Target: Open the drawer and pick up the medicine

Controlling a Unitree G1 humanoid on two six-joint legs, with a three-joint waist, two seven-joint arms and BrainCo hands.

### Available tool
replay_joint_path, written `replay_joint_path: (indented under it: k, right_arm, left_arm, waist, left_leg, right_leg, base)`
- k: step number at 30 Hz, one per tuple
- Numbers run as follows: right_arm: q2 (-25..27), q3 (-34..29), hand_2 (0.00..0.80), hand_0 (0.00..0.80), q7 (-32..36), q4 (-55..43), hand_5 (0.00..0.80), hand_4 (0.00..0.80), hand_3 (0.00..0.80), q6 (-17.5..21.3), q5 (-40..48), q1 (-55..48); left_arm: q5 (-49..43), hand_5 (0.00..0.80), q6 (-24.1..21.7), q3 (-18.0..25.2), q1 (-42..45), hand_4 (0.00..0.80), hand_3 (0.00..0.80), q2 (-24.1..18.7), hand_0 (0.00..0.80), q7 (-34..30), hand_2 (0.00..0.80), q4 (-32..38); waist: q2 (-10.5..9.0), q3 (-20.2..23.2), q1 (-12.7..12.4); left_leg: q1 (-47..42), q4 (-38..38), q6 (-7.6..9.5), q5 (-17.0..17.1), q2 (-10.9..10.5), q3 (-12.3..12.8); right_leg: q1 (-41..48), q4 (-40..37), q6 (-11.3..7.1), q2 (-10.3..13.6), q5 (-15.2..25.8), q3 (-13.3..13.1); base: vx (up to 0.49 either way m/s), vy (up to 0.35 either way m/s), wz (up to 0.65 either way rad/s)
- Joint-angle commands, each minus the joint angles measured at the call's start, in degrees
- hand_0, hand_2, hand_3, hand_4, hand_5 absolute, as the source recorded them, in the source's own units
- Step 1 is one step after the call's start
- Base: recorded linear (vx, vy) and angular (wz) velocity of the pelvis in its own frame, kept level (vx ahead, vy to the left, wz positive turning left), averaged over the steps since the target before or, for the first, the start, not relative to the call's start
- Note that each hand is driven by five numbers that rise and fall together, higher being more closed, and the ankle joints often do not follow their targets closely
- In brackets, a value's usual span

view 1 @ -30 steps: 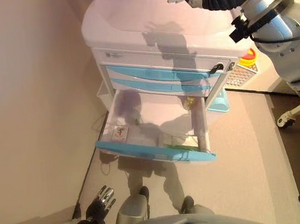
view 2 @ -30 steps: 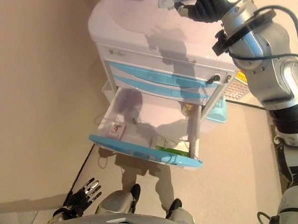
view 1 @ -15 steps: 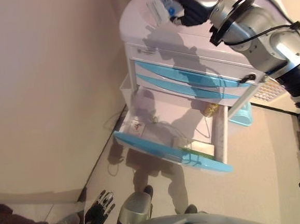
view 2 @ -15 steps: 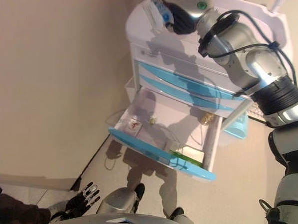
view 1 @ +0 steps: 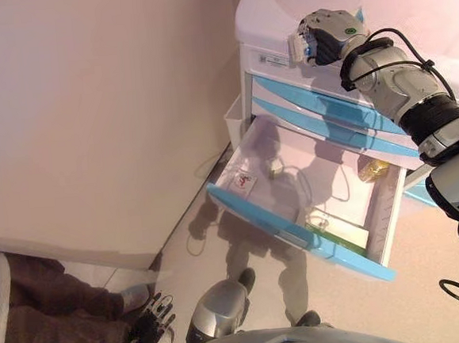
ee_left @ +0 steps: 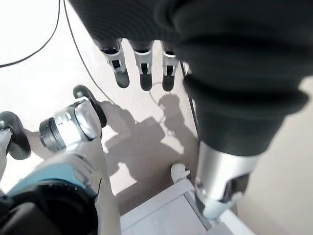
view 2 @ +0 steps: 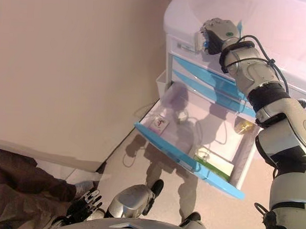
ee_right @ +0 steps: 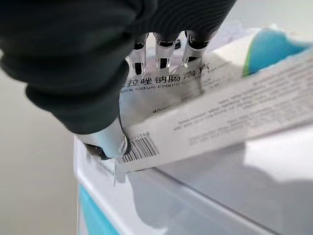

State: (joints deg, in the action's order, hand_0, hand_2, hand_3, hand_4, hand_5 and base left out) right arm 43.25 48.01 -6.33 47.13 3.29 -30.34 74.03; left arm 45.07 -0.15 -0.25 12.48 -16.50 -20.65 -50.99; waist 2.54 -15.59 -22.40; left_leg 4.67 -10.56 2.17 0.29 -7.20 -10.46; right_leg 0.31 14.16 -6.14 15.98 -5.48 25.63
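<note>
My right hand is shut on a white medicine box with blue print, held at the front left corner of the white cabinet top. Its fingers and thumb pinch the box. The lowest drawer, with a light blue front, stands pulled open below. It holds a small packet, a gold item and a green and white box. My left hand hangs open low at the left, over the floor, with straight fingers.
Two shut blue drawers sit above the open one. A small white bin hangs on the cabinet's left side. A wall runs along the left. A person's leg in brown trousers stands at the lower left.
The camera has swung, so the cabinet sits further right in view. My right hand has carried the box across the cabinet top to its front left corner. A person's leg has come into view.
</note>
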Motion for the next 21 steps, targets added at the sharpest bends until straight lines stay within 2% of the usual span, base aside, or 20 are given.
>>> replay_joint_path:
  k: [1,3,12,21]
  right_arm:
    - [3.12,2.68,0.8,0.8,-3.98,4.53,0.8,0.8,0.8,-6.06,0.77,5.93]
    - [3.68,2.5,0.8,0.8,-4.46,5.89,0.8,0.8,0.8,-8.26,0.7,5.89]
    - [5.28,2.35,0.8,0.8,-7.25,8.8,0.8,0.8,0.8,-11.51,0.88,6.57]
    - [8.58,4.13,0.8,0.8,-10.05,5.56,0.8,0.8,0.8,-10.58,-0.39,8.28]
  left_arm:
    - [2.15,0.0,-0.32,-2.5,1.18,0.0,0.0,-2.68,0.0,-1.31,0.0,1.72]
    - [2.29,0.0,-0.52,-2.73,1.56,0.0,0.0,-2.63,0.0,-1.65,0.0,1.86]
    - [3.42,0.0,-1.45,-4.19,1.98,0.0,0.0,-2.76,0.0,-1.58,0.0,2.28]
    - [3.64,0.0,-2.19,-3.62,1.63,0.0,0.0,-3.12,0.0,-2.56,0.0,0.09]
  waist:
    - [-0.09,-0.09,-2.01]
    - [0.09,-0.16,-1.85]
    - [0.29,-0.17,-1.13]
    - [-0.14,0.35,0.08]
  left_leg:
    - [-0.27,1.06,-0.36,-4.33,-1.37,-1.83]
    - [-0.32,1.05,-0.39,-4.25,-1.34,-1.64]
    - [-0.88,1.0,-0.28,-4.5,-1.23,-1.62]
    - [-1.37,1.23,-0.15,-4.59,-0.7,-0.71]
  right_leg:
    - [2.8,6.9,2.3,-1.39,-4.67,0.18]
    - [2.81,7.04,2.26,-1.25,-4.51,0.18]
    - [3.01,6.98,2.38,-1.4,-4.77,-0.81]
    - [3.0,6.51,2.28,-1.8,-4.77,-1.63]
  base:
    - [0.003,0.027,0.08]
    - [0.005,0.012,0.02]
    - [0.02,-0.01,0.0]
    - [0.027,-0.029,-0.06]
